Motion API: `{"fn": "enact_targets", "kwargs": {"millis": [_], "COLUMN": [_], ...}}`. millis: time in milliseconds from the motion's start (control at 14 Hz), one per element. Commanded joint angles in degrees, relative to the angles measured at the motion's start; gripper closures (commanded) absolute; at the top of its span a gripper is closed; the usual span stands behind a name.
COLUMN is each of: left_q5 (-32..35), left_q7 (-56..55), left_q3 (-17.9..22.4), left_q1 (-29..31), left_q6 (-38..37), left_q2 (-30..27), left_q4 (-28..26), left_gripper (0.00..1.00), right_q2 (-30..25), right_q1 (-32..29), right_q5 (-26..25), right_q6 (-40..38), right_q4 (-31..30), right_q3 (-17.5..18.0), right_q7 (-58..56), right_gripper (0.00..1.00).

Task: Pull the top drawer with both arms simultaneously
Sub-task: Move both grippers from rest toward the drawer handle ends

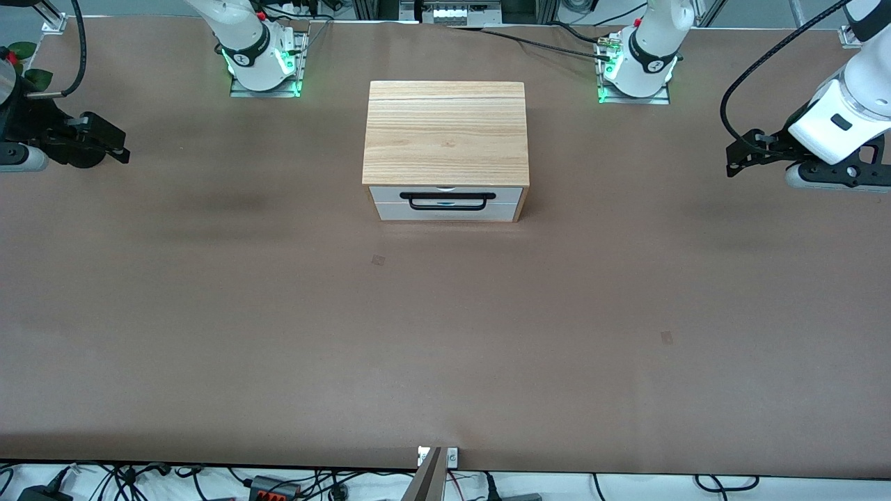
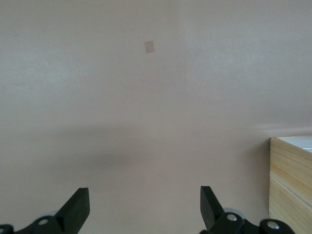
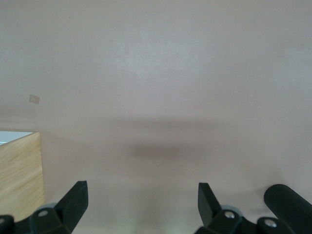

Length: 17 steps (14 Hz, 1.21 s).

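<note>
We see a light-wood cabinet (image 1: pixel 445 132) standing on the brown worktop (image 1: pixel 445 334), midway between the two arm bases. Its top drawer (image 1: pixel 445 195) is pushed in flush, its white front turned toward the front camera. A long black handle (image 1: pixel 447 201) runs across that front, and nothing touches it. Below it we make out the thin white strip of a lower drawer front (image 1: pixel 445 213).

The left arm (image 1: pixel 846 104) hangs at its own end of the worktop, well apart from the cabinet. Its left gripper (image 2: pixel 145 207) hovers over bare worktop, fingers (image 2: pixel 78 207) spread wide and holding nothing. In the left wrist view a corner of the cabinet (image 2: pixel 291 178) shows at the edge, along with a small square mark (image 2: pixel 149 47) on the worktop surface.

The right arm (image 1: pixel 240 35) reaches out to its own end of the worktop, also well apart from the cabinet. Its right gripper (image 3: pixel 142 202) hovers above bare worktop with fingers (image 3: pixel 75 200) released wide, grasping nothing. The right wrist view catches the cabinet's wooden side (image 3: pixel 20 173) at the edge. We also see a rounded black part (image 3: pixel 288 204) beside the gripper.
</note>
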Motion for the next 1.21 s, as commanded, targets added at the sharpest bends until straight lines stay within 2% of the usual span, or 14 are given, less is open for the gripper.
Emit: {"fn": "enact_targets", "kwargs": {"millis": [0, 214, 500, 786, 929, 1143], "left_q5": [-1.0, -1.1, -1.3, -4.4, -8.9, -20.4], "left_q7": [0.4, 0.6, 0.8, 1.1, 1.3, 0.8], "left_q3": [0.9, 0.9, 0.8, -0.4, -1.0, -1.0], "left_q1": [-0.5, -0.2, -0.2, -1.5, -2.5, -2.7], "left_q6": [0.4, 0.2, -2.3, -3.9, -3.6, -3.2], "left_q2": [-0.2, -0.1, 3.0, 4.3, 7.3, 13.2], "left_q4": [-0.4, -0.3, 2.1, 2.1, 2.1, 3.7], "left_gripper": [0.00, 0.00, 0.00, 0.00, 0.00, 0.00], "right_q2": [0.0, 0.0, 0.0, 0.1, 0.4, 1.3], "right_q1": [-0.8, -0.8, -0.6, -0.4, -0.6, -0.6], "right_q5": [0.3, 0.3, 0.2, 0.1, 0.2, 0.4], "right_q6": [-0.1, 0.0, 0.0, -1.1, -1.2, -3.4], "right_q4": [0.4, 0.4, 0.4, 0.5, 0.3, 0.4], "right_q3": [0.8, 0.8, 0.9, 1.1, 1.1, 1.2], "right_q7": [0.3, 0.3, 0.1, -0.4, -0.7, -0.7], "right_gripper": [0.00, 0.00, 0.00, 0.00, 0.00, 0.00]}}
